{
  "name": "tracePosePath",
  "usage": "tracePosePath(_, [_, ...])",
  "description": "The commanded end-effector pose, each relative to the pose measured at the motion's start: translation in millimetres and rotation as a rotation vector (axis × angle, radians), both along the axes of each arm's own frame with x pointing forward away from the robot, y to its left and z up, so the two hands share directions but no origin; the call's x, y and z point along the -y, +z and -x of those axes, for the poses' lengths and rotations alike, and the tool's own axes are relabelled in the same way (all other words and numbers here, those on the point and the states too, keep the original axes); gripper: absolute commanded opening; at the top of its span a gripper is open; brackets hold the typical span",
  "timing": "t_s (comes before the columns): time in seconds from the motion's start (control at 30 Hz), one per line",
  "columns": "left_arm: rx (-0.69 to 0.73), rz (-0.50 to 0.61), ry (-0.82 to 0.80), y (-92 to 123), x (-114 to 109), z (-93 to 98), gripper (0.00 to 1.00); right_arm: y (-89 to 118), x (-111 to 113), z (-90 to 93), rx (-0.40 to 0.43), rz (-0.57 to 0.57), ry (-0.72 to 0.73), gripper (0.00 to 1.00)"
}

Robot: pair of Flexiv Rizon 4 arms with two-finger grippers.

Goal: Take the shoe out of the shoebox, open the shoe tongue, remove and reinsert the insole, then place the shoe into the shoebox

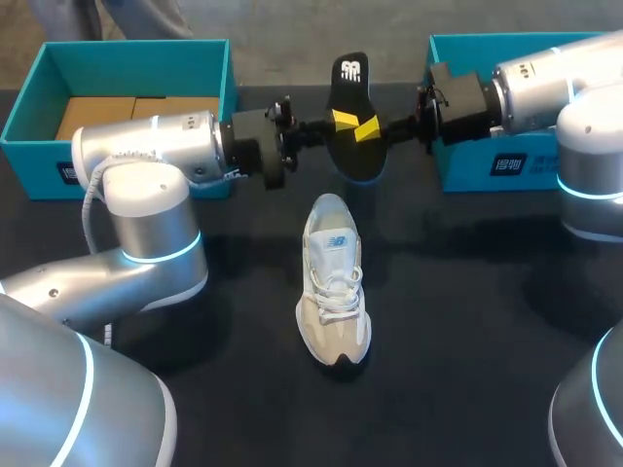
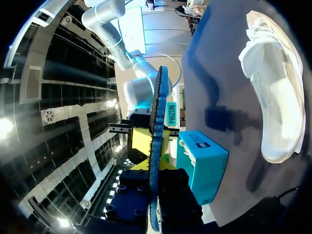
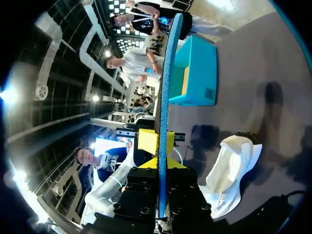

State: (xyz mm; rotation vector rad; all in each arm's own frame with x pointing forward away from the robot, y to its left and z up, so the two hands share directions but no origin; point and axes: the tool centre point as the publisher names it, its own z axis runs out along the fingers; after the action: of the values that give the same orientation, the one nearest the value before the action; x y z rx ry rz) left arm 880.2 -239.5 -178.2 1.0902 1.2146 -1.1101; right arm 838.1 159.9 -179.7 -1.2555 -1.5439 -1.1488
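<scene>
A black insole [image 1: 350,78] hangs upright in the air above the table's far middle, clamped from both sides. My left gripper [image 1: 341,119] is shut on it from the left, and my right gripper [image 1: 368,128] is shut on it from the right. In the left wrist view the insole [image 2: 157,112] shows edge-on, rising between the fingers of my left gripper [image 2: 155,168]. The right wrist view has the insole [image 3: 165,87] the same way in my right gripper [image 3: 162,163]. The white and beige shoe [image 1: 334,292] lies on the table below the insole, toe toward the front.
A teal shoebox [image 1: 212,68] with brown cardboard inside stands at the back left. A second teal box [image 1: 458,165] stands at the back right, partly behind my right arm. The dark table [image 1: 467,321] lies bare around the shoe.
</scene>
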Motion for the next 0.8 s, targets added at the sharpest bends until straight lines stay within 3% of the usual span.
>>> tracePosePath(0.03, [0.0,-0.006,-0.002,0.1,2.1,-0.6,0.05,-0.8,-1.9,-2.7,0.001,-0.001,0.009,0.0])
tracePosePath(0.07, [0.002,-0.009,-0.001,-0.1,2.1,-1.1,0.35,-0.7,-2.0,-2.9,0.002,-0.002,0.01,0.0])
tracePosePath(0.1, [0.003,-0.015,-0.008,-0.5,1.5,-1.8,0.87,-0.6,-2.1,-3.3,0.003,-0.002,0.01,0.0])
tracePosePath(0.13, [0.004,-0.015,-0.008,-0.9,0.7,-2.3,1.0,-0.7,-2.1,-3.7,0.006,-0.005,0.01,0.0])
tracePosePath(0.8, [0.037,-0.092,-0.133,-10.1,-53.3,-2.8,1.0,-6.3,10.2,-7.3,0.183,0.007,-0.029,0.0])
